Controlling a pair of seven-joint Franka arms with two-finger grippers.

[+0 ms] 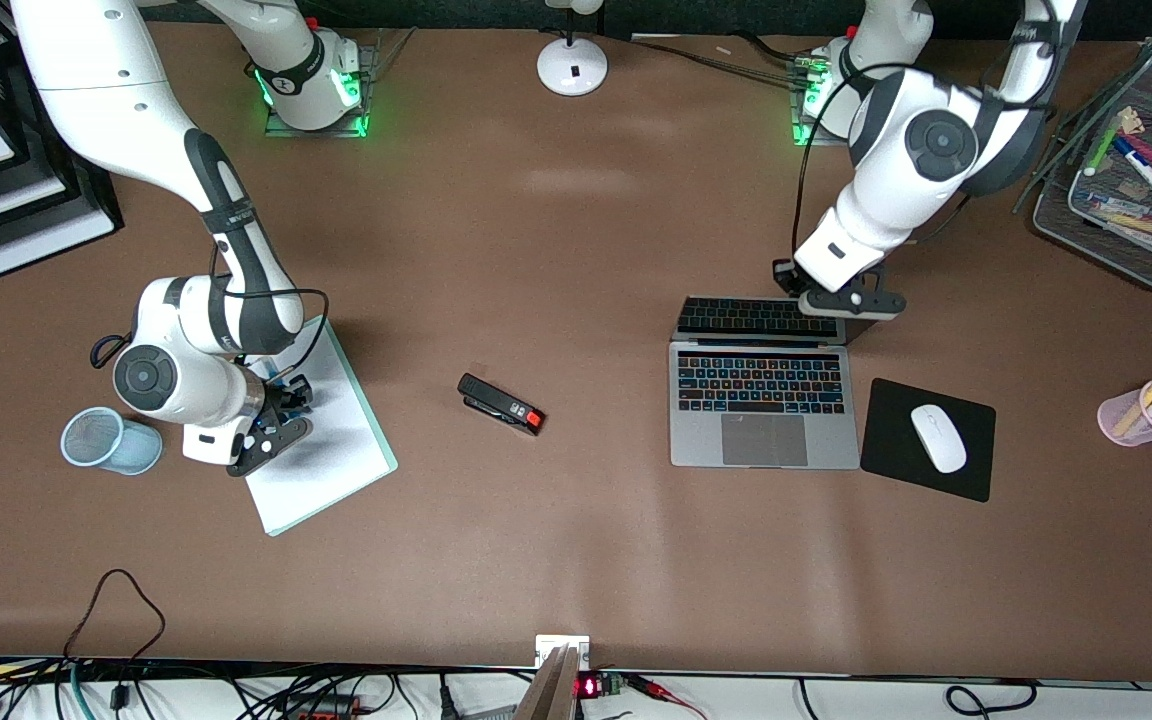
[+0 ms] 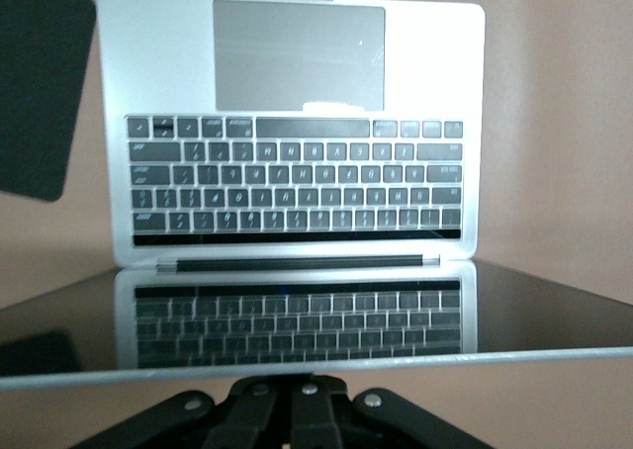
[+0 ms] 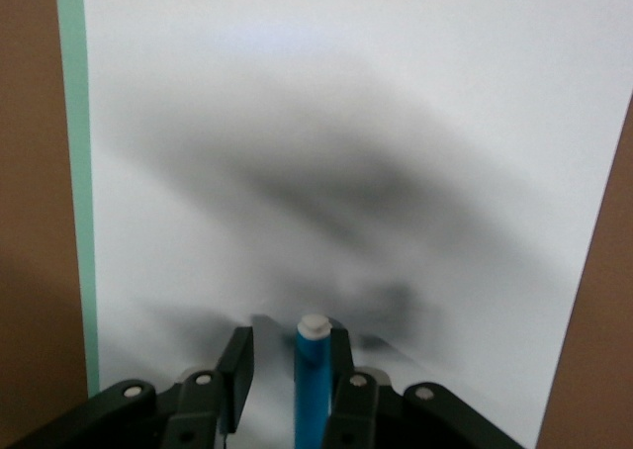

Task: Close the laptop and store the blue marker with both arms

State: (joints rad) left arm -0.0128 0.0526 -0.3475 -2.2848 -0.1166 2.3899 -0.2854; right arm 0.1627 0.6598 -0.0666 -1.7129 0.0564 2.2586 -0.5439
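Silver-grey laptop point(image 1: 764, 405) with black, colour-lit keys, bright-blue marker point(image 3: 313, 385) with white end, black mouse pad point(image 1: 901, 420) beside the laptop, white mouse point(image 1: 938, 438), brown desk point(image 1: 576, 250)

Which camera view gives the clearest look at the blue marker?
The right wrist view: the blue marker stands between the right gripper's fingers, white end up, over the white notepad. The front view shows the right gripper hiding nearly all of it. The left wrist view shows only the laptop.
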